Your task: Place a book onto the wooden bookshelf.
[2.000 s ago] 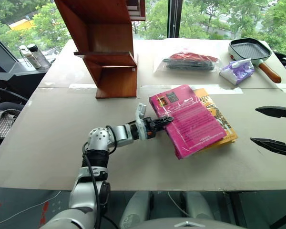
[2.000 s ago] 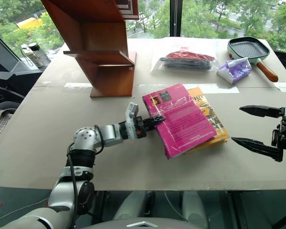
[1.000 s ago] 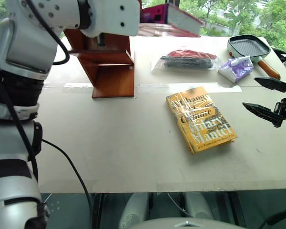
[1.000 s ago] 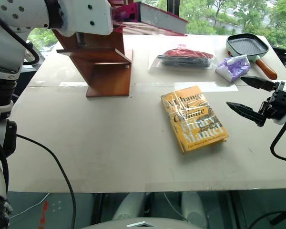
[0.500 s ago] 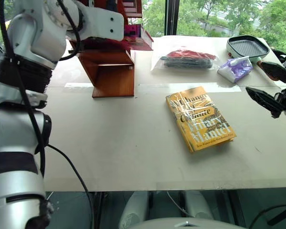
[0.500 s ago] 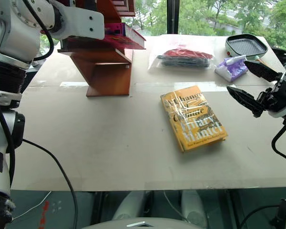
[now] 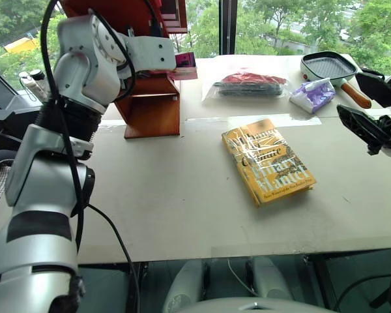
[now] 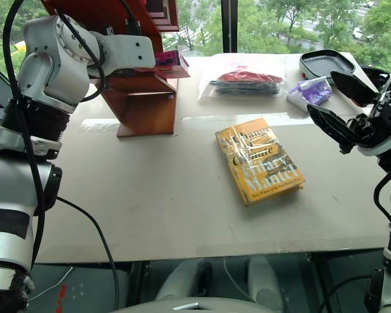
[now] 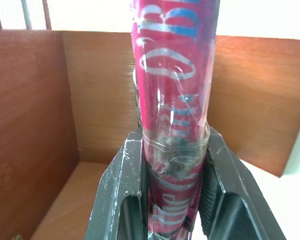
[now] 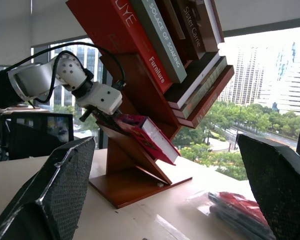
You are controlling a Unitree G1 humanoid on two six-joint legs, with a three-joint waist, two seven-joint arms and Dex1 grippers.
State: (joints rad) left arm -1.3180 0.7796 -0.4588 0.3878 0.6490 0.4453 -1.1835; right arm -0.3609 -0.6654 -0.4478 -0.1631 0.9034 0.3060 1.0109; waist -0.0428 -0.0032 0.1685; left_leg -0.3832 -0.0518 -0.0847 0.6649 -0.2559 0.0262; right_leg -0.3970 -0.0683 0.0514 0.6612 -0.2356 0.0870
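Left wrist view: left gripper clamped on the book inside the wooden bookshelf; right gripper spread wide, empty.

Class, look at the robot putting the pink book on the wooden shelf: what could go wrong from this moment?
1. The book is clamped in the left gripper and overhangs the bookshelf; released now, it might tip off.
2. The shelf board slants, so the glossy wrap may slide.
3. Pushing harder could shift the bookshelf.

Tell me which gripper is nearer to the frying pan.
Right. The right gripper, open, hovers just in front of the frying pan; the left gripper is far across the table, shut on the pink book.
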